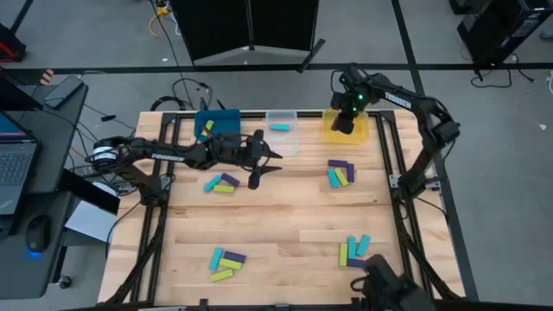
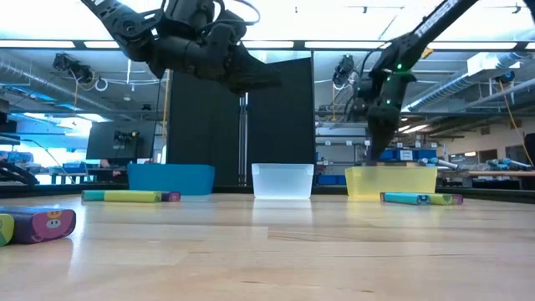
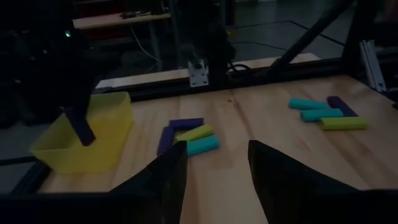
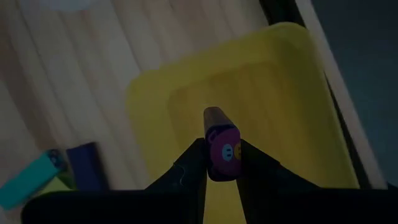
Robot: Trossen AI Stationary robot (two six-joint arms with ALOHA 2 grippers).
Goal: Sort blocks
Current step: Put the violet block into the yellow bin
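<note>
The right claw [image 4: 222, 163] pinches a purple block [image 4: 222, 144] upright, hanging over the yellow bin [image 1: 362, 132] at the bench's [image 1: 276, 220] far right; the left claw [image 3: 217, 167] hovers spread and empty mid-bench. Other blocks [image 1: 340, 173] lie scattered in clusters across the bench.

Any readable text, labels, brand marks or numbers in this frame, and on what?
No word or number can be read with certainty.
Right arm: pale lettering along the link, too small to read.
Purple block in the right gripper, above the yellow bin: a small printed face on its end, no letters.
Purple block on the table: the same kind of face, no text.
</note>
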